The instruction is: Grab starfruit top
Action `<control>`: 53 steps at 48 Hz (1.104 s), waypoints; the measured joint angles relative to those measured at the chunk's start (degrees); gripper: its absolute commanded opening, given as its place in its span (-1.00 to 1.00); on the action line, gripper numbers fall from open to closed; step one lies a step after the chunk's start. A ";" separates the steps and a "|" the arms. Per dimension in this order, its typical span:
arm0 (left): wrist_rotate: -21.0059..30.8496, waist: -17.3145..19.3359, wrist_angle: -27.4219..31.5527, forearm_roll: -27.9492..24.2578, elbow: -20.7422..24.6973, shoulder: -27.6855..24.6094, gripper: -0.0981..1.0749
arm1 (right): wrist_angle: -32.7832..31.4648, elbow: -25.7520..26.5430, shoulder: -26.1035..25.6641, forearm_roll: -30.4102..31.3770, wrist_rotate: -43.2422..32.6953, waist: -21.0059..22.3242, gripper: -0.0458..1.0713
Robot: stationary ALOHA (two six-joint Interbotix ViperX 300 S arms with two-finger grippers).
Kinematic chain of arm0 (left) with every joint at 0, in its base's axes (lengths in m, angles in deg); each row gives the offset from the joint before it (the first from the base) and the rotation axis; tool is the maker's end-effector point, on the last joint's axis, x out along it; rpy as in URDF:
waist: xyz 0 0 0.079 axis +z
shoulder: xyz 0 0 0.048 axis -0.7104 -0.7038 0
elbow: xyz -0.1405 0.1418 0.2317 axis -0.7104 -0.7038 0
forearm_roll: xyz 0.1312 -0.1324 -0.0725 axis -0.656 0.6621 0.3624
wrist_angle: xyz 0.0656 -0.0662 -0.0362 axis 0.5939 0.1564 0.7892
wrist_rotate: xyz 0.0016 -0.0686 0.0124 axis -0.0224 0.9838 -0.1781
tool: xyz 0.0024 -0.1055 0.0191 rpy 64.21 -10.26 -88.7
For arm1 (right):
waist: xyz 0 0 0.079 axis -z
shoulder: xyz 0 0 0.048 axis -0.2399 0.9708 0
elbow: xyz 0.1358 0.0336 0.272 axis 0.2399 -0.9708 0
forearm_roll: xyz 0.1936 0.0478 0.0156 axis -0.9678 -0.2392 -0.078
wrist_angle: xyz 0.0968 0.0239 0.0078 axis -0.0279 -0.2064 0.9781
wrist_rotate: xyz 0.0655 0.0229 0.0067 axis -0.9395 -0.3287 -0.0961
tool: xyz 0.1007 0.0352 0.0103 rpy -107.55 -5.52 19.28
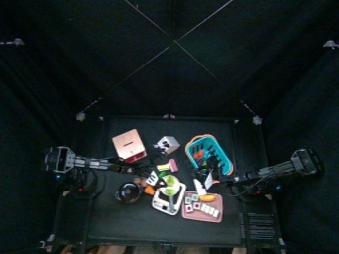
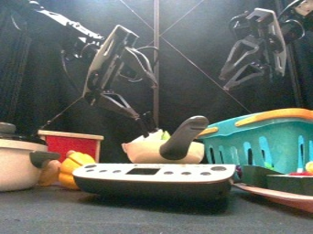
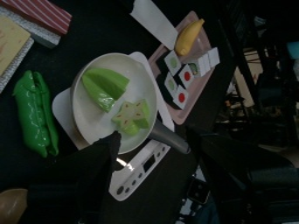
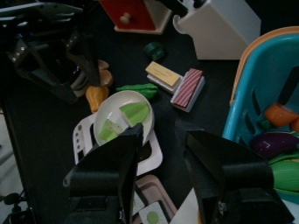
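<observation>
The starfruit (image 3: pixel 132 116) is a small, ridged yellow-green piece on a white pan (image 3: pixel 84 109), next to a larger green fruit piece (image 3: pixel 105 85). My left gripper (image 3: pixel 142 153) hangs open above the pan's back-left edge, with nothing between its fingers. The top view shows the pan (image 1: pixel 166 185) in the middle of the table's front half, with the left arm reaching in from the left. My right gripper (image 4: pixel 163 138) is also open and holds nothing; it hovers on the pan's (image 4: pixel 117 122) other side. Seen from the front, both grippers hang well above the table.
A pink box (image 1: pixel 129 144), a white box (image 1: pixel 169 144) and a teal basket (image 1: pixel 205 151) stand behind the pan. A green pea pod (image 3: pixel 35 114) lies beside it. A tray of small toy food (image 3: pixel 187 70) and a white remote-like piece (image 2: pixel 153 178) sit at the front.
</observation>
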 measured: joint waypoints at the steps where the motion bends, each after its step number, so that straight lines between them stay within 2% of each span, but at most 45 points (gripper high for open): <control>1: 0.09 0.26 0.70 0.00 0.35 -0.18 0.78 | 0.00 -0.35 -0.35 0.00 0.00 0.00 0.42; 13: 0.79 2.64 7.65 -2.46 4.57 -2.72 0.71 | 0.00 -2.99 -2.72 -0.09 0.00 -0.09 0.42; 18: 3.96 3.60 10.63 -5.71 6.42 -3.87 0.67 | -0.09 -3.16 -2.72 -0.09 0.00 0.00 0.42; 21: 7.12 4.13 12.57 -9.76 7.47 -4.31 0.66 | 0.00 -3.16 -2.72 -0.09 -0.09 -0.09 0.42; 26: 15.38 4.57 17.14 -18.98 9.84 -4.66 0.65 | 0.00 -3.16 -2.72 -0.09 -0.09 -0.09 0.42; 34: 33.84 3.87 25.05 -39.20 13.89 -5.01 0.67 | 0.00 -3.25 -2.72 -0.18 0.00 -0.09 0.42; 39: 43.42 1.85 25.66 -48.78 15.03 -5.89 0.68 | 0.00 -3.34 -2.81 -0.09 -0.09 -0.09 0.42; 45: 48.96 -0.97 25.05 -53.17 15.73 -7.38 0.69 | 0.00 -3.43 -2.99 -0.18 0.00 -0.26 0.42; 53: 50.36 -2.90 20.74 -50.27 15.73 -9.49 0.79 | 0.09 -4.39 -3.96 -0.18 -0.09 -0.88 0.42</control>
